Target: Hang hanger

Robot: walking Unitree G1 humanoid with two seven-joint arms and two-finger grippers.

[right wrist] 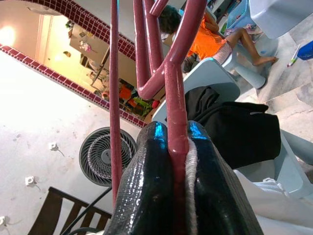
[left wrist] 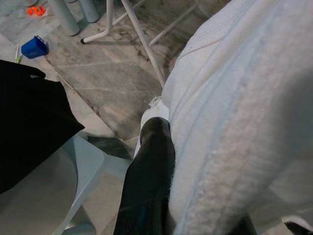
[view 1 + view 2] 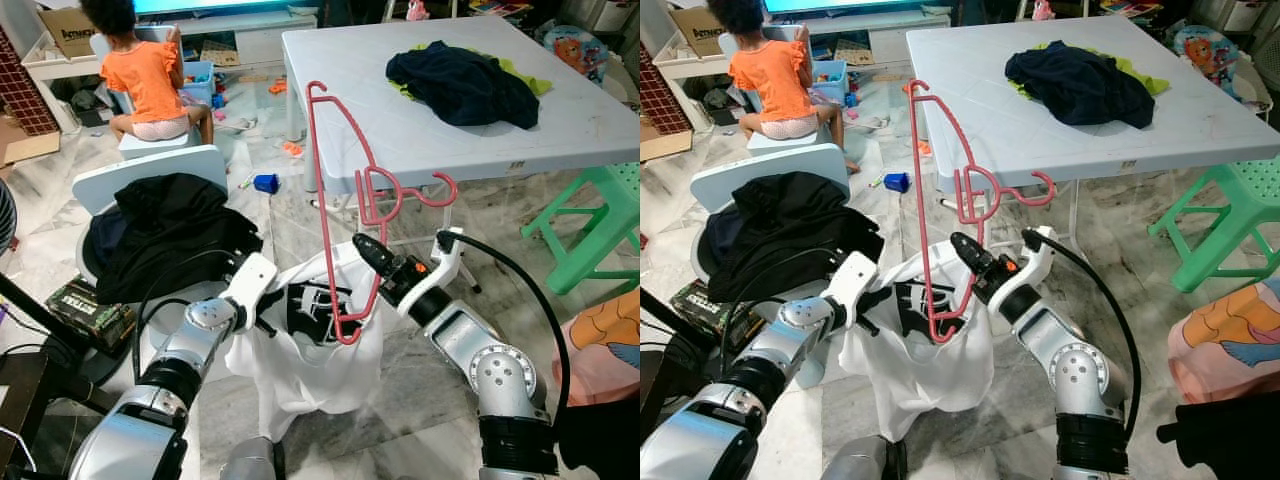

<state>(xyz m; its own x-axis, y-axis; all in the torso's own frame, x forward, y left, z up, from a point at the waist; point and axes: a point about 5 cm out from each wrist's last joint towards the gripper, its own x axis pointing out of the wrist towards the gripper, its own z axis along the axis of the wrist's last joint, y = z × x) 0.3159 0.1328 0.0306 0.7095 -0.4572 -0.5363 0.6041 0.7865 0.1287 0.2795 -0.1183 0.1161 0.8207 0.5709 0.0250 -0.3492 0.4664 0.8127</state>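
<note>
We have the pink hanger (image 3: 338, 215) held up in front of us, standing on end, its hook (image 3: 425, 192) pointing toward the white table (image 3: 350, 110); the right gripper (image 1: 168, 142) is clamped on one of its thin bars, with a fold of white cloth caught between bar and finger; the lower end of the hanger sits in front of the white shirt (image 3: 310, 360). The left gripper (image 3: 268, 318) is closed on the shirt's edge, its black finger (image 2: 149, 166) pressed against thick white fabric.

Handling, as we judge it: the hanger is light, stiff plastic, smooth and likely to twist in a narrow pinch; best held where bars join near the hook, not mid-bar. The shirt is soft and limp, sags freely, gives no support; take it at the collar or shoulder seam so it spreads over the hanger's arm.

Nearby: a dark garment (image 3: 160, 235) heaped on a pale chair (image 3: 140, 180); dark clothes (image 3: 462, 85) on the table; a green stool (image 3: 600, 225); a person in orange (image 3: 145, 75) sitting well beyond.
</note>
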